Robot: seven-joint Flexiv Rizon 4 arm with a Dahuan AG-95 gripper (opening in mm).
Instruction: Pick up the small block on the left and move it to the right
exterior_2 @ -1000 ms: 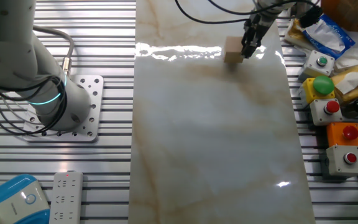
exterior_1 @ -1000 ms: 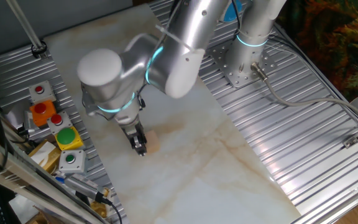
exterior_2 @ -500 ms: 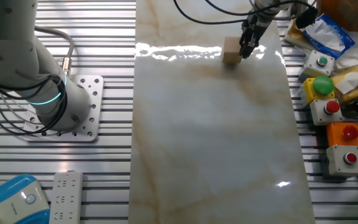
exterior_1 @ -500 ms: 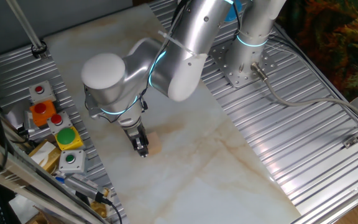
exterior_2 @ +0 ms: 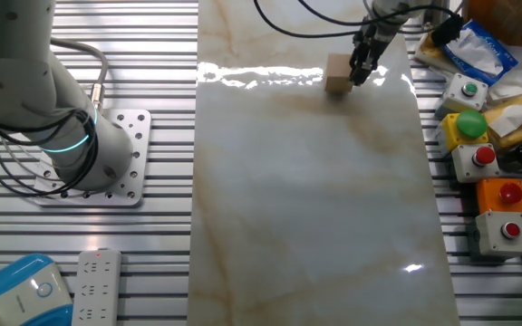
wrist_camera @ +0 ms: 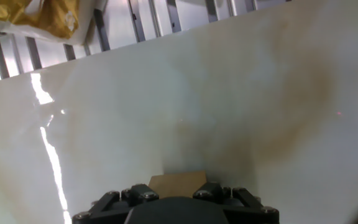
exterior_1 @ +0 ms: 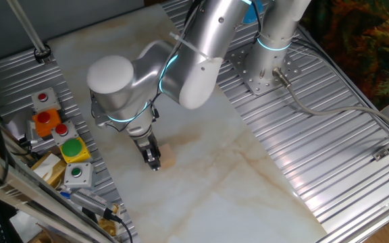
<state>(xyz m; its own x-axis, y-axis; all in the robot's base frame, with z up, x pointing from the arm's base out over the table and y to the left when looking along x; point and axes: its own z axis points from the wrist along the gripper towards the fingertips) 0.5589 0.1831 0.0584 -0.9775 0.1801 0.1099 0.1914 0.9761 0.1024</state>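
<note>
The small block is a plain light-tan wooden cube at the far end of the marble slab, beside the bright glare. It also shows in one fixed view and in the hand view. My gripper is down at the block, with its fingers on either side of it and closed against it. In one fixed view the gripper hides part of the block. In the hand view the gripper has the block wedged between the dark finger bases. The block sits at or just above the slab.
Coloured button boxes and a yellowish box stand on the ribbed metal beside the slab, near the block. A crumpled yellow bag lies past the slab's edge. The arm's base and a power strip are on the opposite side.
The arm has shifted only slightly. The gripper stays down at the block, which has barely moved.
</note>
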